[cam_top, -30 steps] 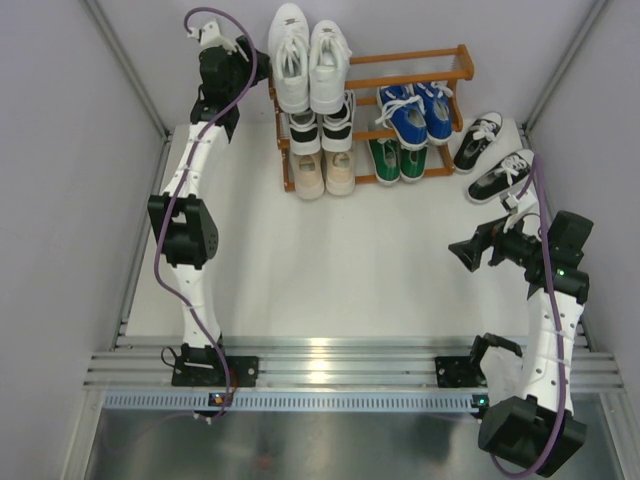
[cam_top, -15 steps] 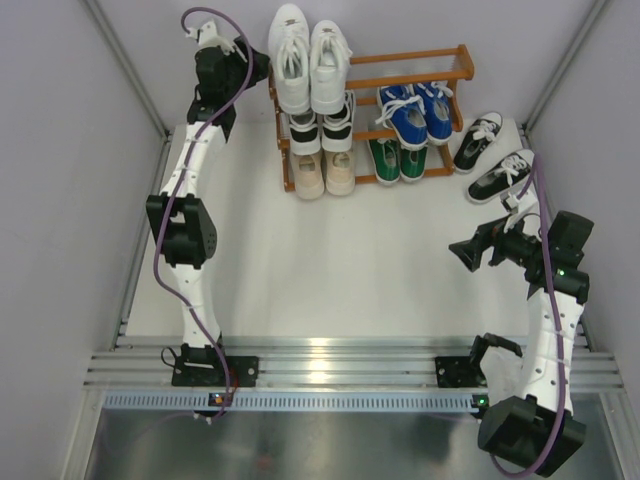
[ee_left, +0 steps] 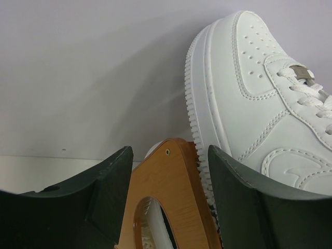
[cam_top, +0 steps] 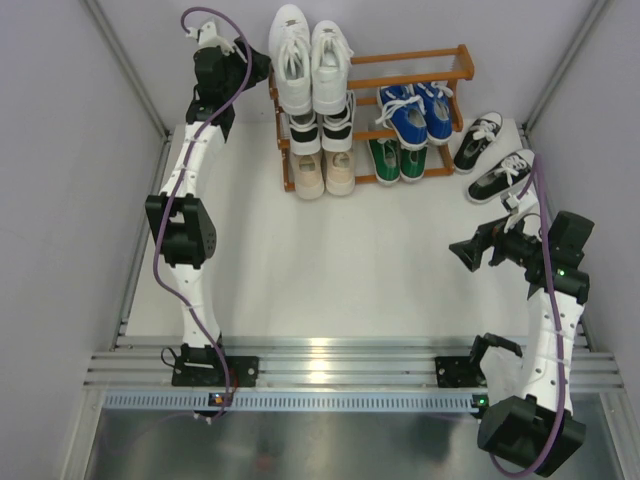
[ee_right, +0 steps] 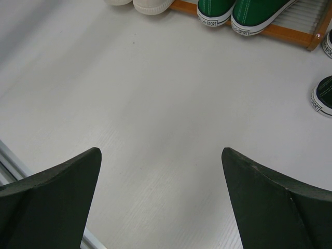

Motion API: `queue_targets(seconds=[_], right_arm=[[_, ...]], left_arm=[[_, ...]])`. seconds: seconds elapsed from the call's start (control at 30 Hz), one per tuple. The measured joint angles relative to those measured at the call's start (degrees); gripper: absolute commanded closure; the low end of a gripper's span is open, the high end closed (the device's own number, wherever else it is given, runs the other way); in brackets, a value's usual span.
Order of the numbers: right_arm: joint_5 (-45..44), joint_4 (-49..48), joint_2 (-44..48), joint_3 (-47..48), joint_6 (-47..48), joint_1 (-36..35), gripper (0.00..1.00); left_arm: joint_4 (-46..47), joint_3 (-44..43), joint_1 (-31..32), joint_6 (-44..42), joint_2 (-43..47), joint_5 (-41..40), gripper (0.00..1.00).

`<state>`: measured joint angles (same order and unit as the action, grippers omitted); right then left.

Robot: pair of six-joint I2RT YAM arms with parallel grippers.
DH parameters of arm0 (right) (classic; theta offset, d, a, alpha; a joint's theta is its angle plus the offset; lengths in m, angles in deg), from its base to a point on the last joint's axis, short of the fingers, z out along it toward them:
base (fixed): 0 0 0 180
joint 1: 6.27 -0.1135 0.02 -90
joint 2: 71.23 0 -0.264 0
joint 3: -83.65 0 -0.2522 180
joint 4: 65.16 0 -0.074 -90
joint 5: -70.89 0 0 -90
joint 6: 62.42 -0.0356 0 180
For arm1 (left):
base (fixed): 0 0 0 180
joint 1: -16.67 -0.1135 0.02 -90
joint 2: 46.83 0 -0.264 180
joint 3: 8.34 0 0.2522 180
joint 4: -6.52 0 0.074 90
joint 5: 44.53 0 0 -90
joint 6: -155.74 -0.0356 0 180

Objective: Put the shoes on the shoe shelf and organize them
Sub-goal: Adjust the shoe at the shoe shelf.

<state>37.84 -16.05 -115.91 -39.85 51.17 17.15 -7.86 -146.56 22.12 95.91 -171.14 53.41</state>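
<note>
The shoe shelf (cam_top: 420,58) stands at the back of the table. A white pair (cam_top: 308,60) fills its top left. Below are a black pair (cam_top: 320,130) and a beige pair (cam_top: 325,172). Blue shoes (cam_top: 418,112) and green shoes (cam_top: 398,158) sit on the right side. Two black shoes (cam_top: 478,140) (cam_top: 502,175) lie on the table right of the shelf. My left gripper (cam_top: 262,68) (ee_left: 168,150) is part open around the shelf's wooden end panel (ee_left: 171,187), with the white shoe (ee_left: 259,104) and its sole against the right finger. My right gripper (cam_top: 465,255) (ee_right: 161,150) hangs open over bare table.
Grey walls close in the table at the back and on both sides. An aluminium rail (cam_top: 330,360) runs along the near edge by the arm bases. The top right of the shelf holds nothing. The green shoes' heels (ee_right: 233,10) and two black shoes (ee_right: 324,93) show at the far edge of the right wrist view.
My left gripper has shifted slightly right against the shelf's end, and the white pair has nudged a little with it. The right arm has not moved.
</note>
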Motion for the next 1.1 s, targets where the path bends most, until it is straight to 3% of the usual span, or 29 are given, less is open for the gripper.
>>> queue_targets(seconds=[0.73,0.93,1.1], right_arm=[[0.2,0.0,0.0,0.0,0.3,0.1,0.01],[0.2,0.0,0.0,0.0,0.4,0.1,0.0],[0.2,0.1,0.0,0.0,0.4,0.1,0.01]], left_arm=[[-0.7,1.7,0.1,4.3,1.7,-4.5,0.32],[0.5,4.3,-0.6,4.2,7.3,-4.1,0.31],[2.7,13.9,-0.9,3.9,17.1,-1.8,0.28]])
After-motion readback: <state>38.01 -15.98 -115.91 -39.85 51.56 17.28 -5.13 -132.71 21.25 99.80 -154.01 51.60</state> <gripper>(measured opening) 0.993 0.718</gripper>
